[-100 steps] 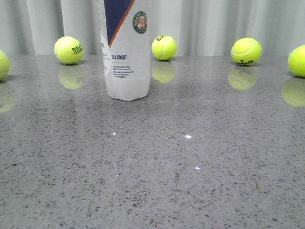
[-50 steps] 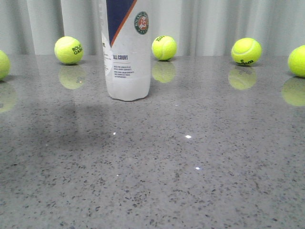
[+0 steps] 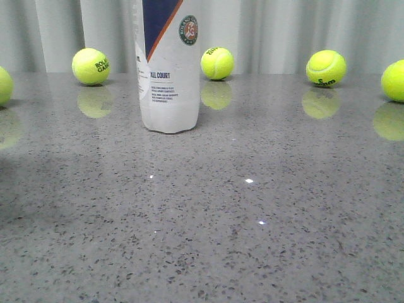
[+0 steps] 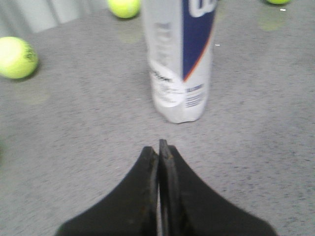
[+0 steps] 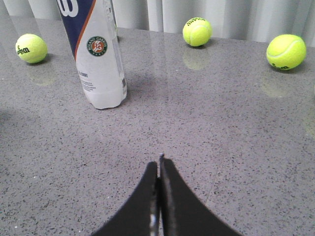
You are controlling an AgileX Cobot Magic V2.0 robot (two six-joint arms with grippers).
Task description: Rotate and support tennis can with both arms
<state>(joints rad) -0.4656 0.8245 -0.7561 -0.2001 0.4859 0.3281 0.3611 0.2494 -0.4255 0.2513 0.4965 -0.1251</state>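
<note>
The tennis can stands upright on the grey table, left of centre, its top cut off by the frame; a navy panel, an orange stripe and a round emblem show on it. It also shows in the left wrist view and the right wrist view. My left gripper is shut and empty, a short way from the can's base. My right gripper is shut and empty, farther from the can. Neither gripper shows in the front view.
Several yellow-green tennis balls lie along the back of the table near the curtain: one left of the can, one just right of it, one further right, and one at each side edge.
The can's print has shifted slightly rightward, as if it turned a little on the spot. A shadow on the table at the left has moved further left.
</note>
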